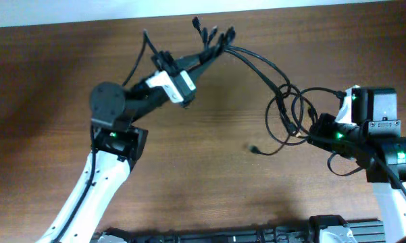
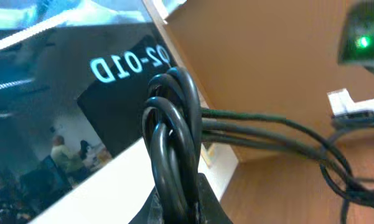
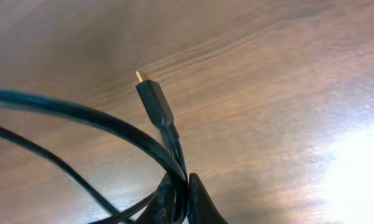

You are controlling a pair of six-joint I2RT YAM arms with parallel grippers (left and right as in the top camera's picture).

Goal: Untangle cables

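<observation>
the left claw (image 1: 216, 47) is clamped on one end of the cables (image 1: 284, 88), with bent loops past its tips. the right claw (image 1: 311, 133) is clamped on the plug end. the cables stretch between them over the table (image 1: 189, 175).

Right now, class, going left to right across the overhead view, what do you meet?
Left arm's round joint → left tool → loose cable plug → right tool.
</observation>
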